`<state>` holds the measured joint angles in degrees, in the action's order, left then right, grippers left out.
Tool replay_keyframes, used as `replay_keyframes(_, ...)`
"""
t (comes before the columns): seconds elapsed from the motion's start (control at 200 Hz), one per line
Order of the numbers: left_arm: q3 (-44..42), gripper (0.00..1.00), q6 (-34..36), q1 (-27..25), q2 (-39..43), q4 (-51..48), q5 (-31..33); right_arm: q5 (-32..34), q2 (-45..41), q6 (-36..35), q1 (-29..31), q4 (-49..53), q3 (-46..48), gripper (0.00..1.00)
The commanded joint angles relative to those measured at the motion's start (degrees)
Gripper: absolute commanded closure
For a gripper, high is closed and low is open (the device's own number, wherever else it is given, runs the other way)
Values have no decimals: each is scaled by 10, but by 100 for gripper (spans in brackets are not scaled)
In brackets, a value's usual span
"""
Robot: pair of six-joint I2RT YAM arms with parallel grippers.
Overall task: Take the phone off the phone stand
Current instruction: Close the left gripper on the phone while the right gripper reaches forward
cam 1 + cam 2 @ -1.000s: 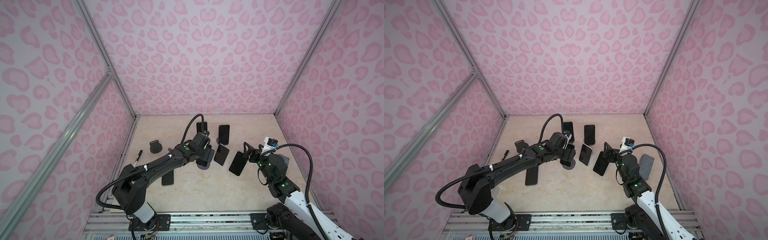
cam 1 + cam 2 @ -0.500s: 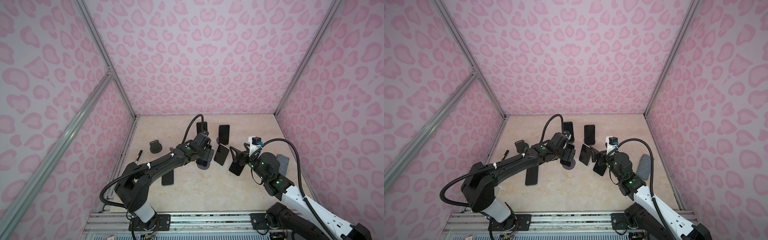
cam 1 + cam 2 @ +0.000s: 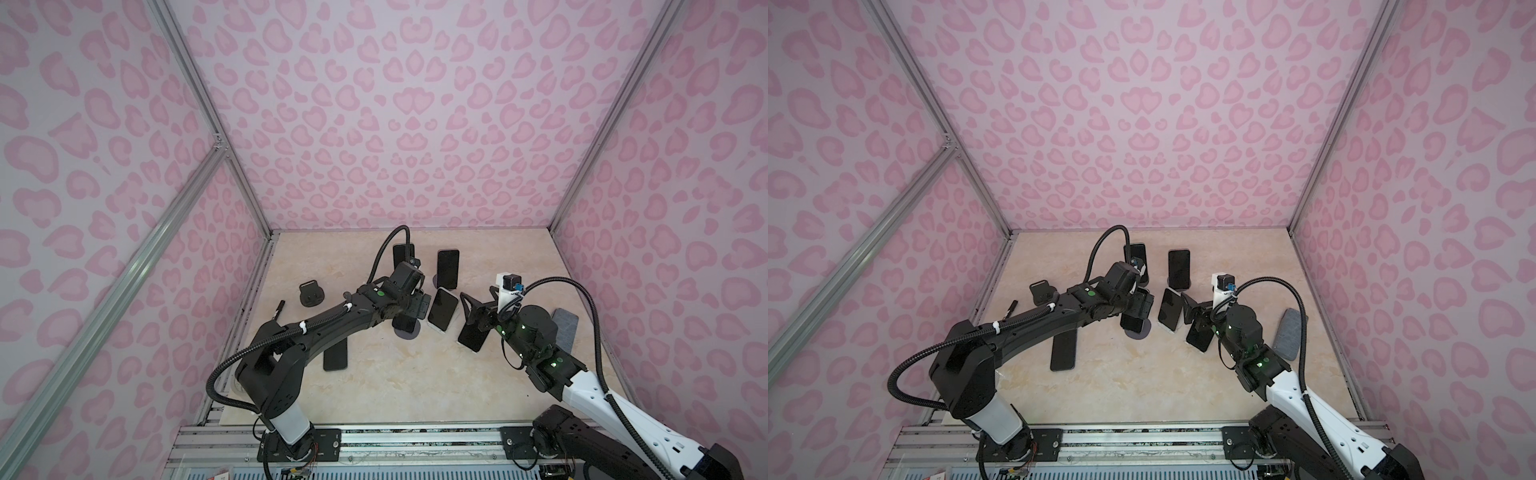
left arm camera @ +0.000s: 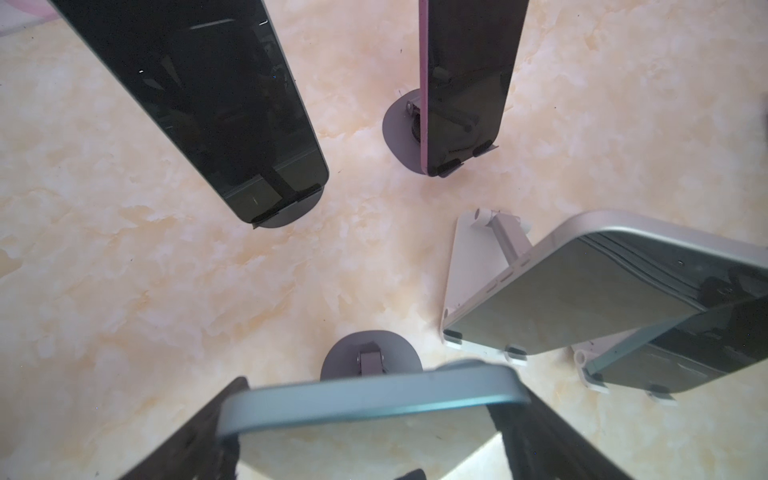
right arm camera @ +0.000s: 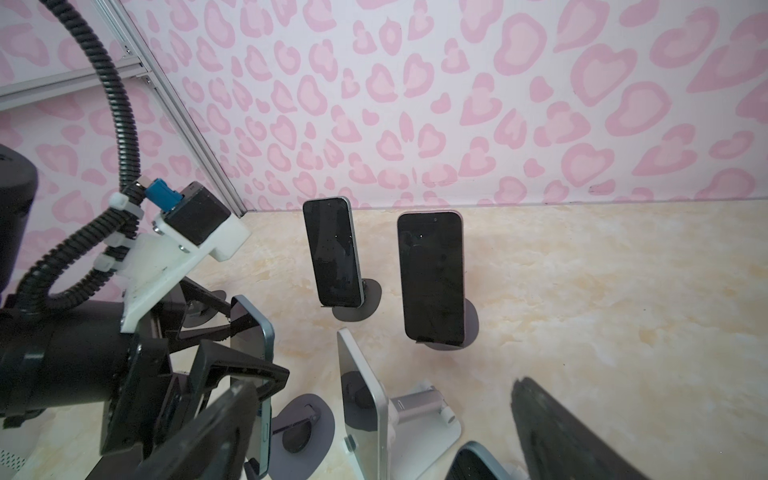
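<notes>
**Left pincer astride the phone**

Right pincer [image 5: 384, 390] gapes wide, empty. Left pincer [image 4: 370, 399] stands wide with the phone [image 4: 365, 451] between its fingers; whether it grips is unclear. The round stand [image 4: 395, 353] sits beyond. The phone looks stiff, slick and light: pinch its long edges.

Robot test cell in a lab. The booth has pink spotted walls [image 3: 415, 104] on bare aluminium posts [image 3: 193, 79]. Two arms [image 3: 328, 322] are bolted to a slotted metal rail [image 3: 415, 436] at the edge of a marble-look bench [image 3: 415, 374]. Wrist camera [image 5: 199, 216], corrugated conduit [image 5: 118, 99]. Several phones [image 3: 448, 268] sit propped on stands [image 4: 395, 129], clustered beside and beyond the left gripper [image 3: 415, 309].
</notes>
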<state>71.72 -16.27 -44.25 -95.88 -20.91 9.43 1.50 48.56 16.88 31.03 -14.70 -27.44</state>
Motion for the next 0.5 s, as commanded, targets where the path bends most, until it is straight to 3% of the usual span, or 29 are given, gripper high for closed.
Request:
replay_keyframes(0.0,5,7,10,0,-3,3,4,12,-3,-7,1,-4,-2,2)
replay_keyframes(0.495,-11,15,18,0,-2,7,13,16,-7,-6,2,-4,-1,2)
